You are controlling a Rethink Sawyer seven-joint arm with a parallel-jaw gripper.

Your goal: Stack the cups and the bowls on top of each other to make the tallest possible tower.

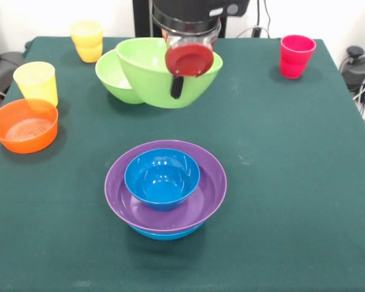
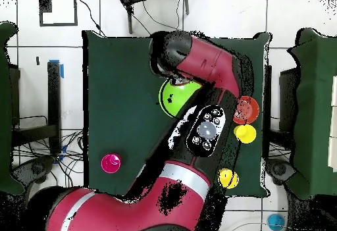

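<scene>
Tool point(image 1: 177, 85) is clamped on the rim of a light green bowl point(image 1: 164, 76), held tilted above the worktop point(image 1: 280, 182). Behind it lies another green bowl point(image 1: 112, 76) (partly hidden). Nearer than the held bowl sits the tower point(image 1: 165, 188): small blue bowl point(image 1: 162, 177) in purple bowl point(image 1: 201, 201).

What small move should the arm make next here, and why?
Probably carry the large light green plastic bowl, tilted at the gripper, toward the nested stack: small blue bowl in the wide purple bowl. The second green bowl sits behind.
</scene>
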